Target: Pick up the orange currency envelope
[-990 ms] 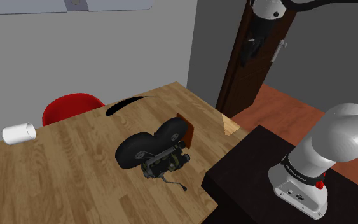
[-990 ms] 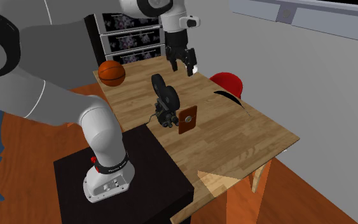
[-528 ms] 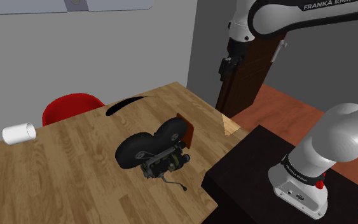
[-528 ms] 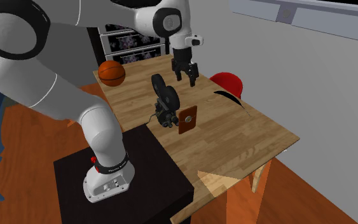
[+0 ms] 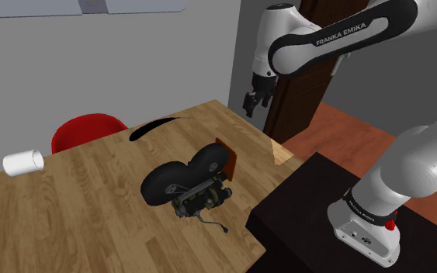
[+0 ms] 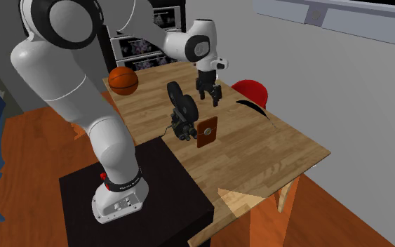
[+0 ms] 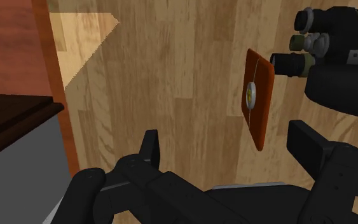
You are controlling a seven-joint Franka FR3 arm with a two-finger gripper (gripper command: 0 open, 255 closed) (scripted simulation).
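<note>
The jaws stand wide apart and hold nothing. In the wrist view the two black fingers point(image 7: 151, 151) have bare wood between them and touch no object. The envelope point(image 7: 259, 97), orange-brown with a small round clasp on its face, lies ahead of the jaws, in line with the gap and well apart from both fingers. It touches the lens end of a black film camera point(image 7: 336, 57). In the shoulder view the jaws hang in the upper middle of the frame, over the far corner of the table point(image 5: 92, 209) and in front of a dark door point(image 5: 302, 93). The envelope stands on edge at the frame's centre, below and left of the jaws, leaning on the camera. In the second exterior view the jaws point down in the upper middle, with the envelope directly below them in the frame. A white cup point(image 5: 22, 161) lies at the shoulder view's left edge, a red chair point(image 5: 84, 128) stands behind the table, and a basketball point(image 6: 123, 81) rests on the table's far end.
</note>
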